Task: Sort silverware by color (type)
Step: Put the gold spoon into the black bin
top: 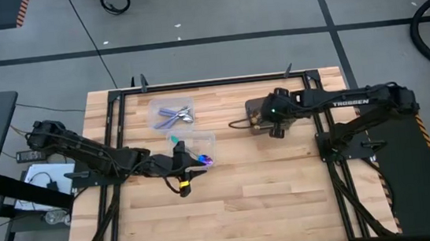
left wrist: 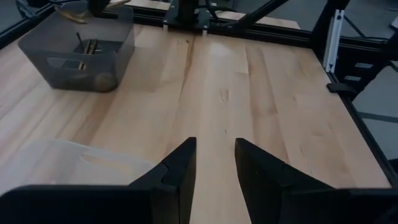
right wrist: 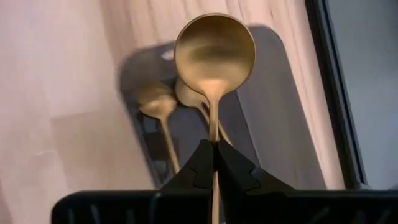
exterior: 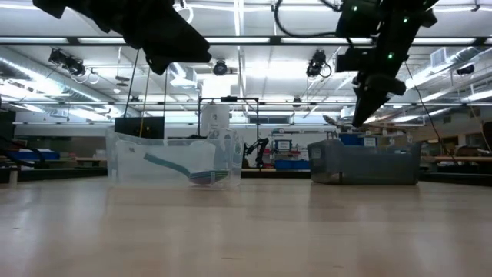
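While the near half of the wooden table (top: 240, 213) lies bare from 4 o'clock round to 8 o'clock, giving wide room up to its black frame rails, the work sits past the middle. Just left of centre, the left gripper (top: 182, 171) hangs over the board beside a clear tub (top: 200, 147), its fingers (left wrist: 180, 171) parted with nothing between them. That tub holds the teal-handled utensils with purple heads (top: 203, 160), lying close to its near wall. Toward 11 o'clock, a second clear tub (top: 168, 114) holds lavender-handled, silver-headed pieces (top: 177, 116), close to the far rail. At about 1 o'clock, the right gripper (top: 277, 126) hovers above the dark grey bin (top: 256, 116), its fingers clamped on the stem of a gold spoon (right wrist: 214, 53), bowl pointing away from the wrist. Two more gold spoons (right wrist: 163, 112) lie in the bin beneath. Open board runs from the bin to the right-hand rail at 3 o'clock.
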Robot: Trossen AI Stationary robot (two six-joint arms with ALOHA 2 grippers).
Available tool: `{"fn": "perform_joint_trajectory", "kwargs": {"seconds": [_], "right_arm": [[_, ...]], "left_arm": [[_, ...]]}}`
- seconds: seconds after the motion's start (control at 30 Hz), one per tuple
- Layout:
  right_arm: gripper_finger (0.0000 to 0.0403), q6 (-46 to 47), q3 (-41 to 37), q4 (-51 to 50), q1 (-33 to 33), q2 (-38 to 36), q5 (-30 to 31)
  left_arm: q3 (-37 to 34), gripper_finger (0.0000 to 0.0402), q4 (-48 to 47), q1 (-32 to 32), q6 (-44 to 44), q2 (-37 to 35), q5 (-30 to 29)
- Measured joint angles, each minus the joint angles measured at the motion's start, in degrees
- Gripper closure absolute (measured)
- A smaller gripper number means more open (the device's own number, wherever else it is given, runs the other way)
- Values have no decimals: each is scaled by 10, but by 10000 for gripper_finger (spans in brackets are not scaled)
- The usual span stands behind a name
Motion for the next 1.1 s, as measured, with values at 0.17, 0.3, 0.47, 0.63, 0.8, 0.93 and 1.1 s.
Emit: {"fn": "perform_joint_trajectory", "kwargs": {"seconds": [0.17, 0.3, 0.47, 0.63, 0.8, 0.93, 1.1], "right_arm": [[391, -32, -4, 8, -45, 24, -19], [391, -45, -5, 24, -74, 50, -46], [391, -50, -5, 41, -101, 88, -62], [391, -30, -5, 49, -123, 125, -81], [387, -19, -5, 67, -137, 167, -92], [374, -17, -5, 76, -140, 196, -93], [352, -16, -5, 95, -140, 219, -108]], "left_arm": [[0, 283, 1, -2, 1, 0, 0], [0, 283, 1, -2, 3, 0, -1], [0, 283, 2, -2, 3, 0, -1], [0, 283, 2, -2, 2, 0, -1], [0, 283, 2, -2, -1, 0, -1], [0, 283, 2, -2, -8, 0, -1], [0, 283, 3, -2, -9, 0, -1]]}}
